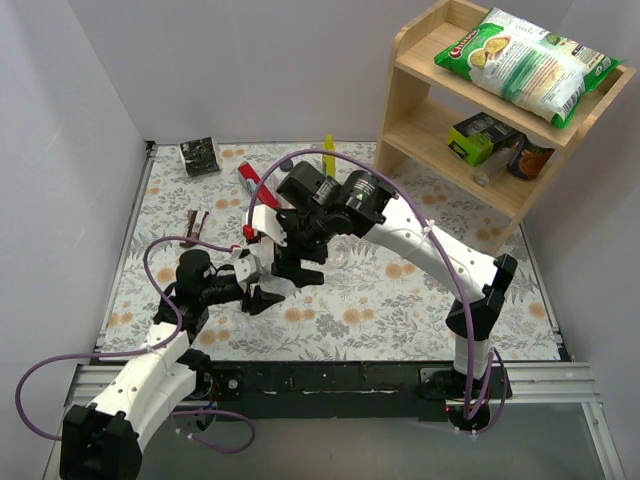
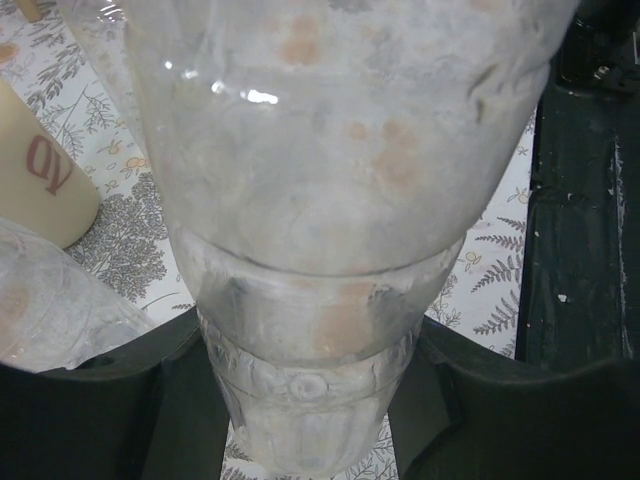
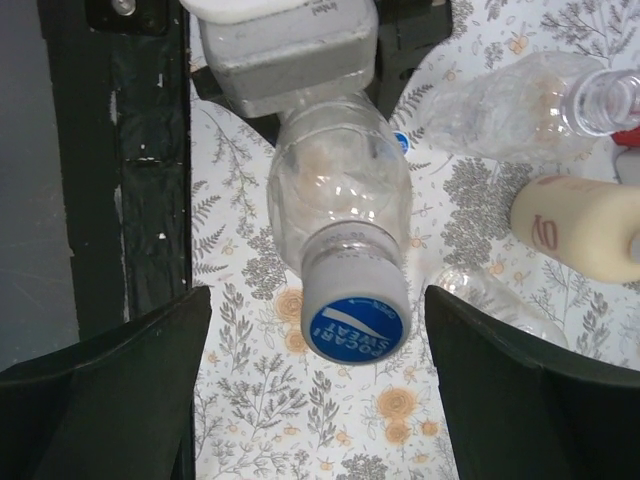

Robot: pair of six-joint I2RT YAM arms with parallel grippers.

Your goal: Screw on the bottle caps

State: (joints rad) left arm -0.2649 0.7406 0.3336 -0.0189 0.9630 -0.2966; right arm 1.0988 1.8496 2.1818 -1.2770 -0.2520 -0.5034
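Left gripper jaws clamped on clear bottle, over the tabletop. Blue cap sits on its neck, centred between right gripper jaws, wide open, not touching. If cap isn't tight yet: close square on cap, keep axis aligned, left holds firm.

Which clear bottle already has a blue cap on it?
The bottle gripped by the left gripper: a blue cap sits on its neck. The other bottle, beside the beige bottle, shows a bare neck.
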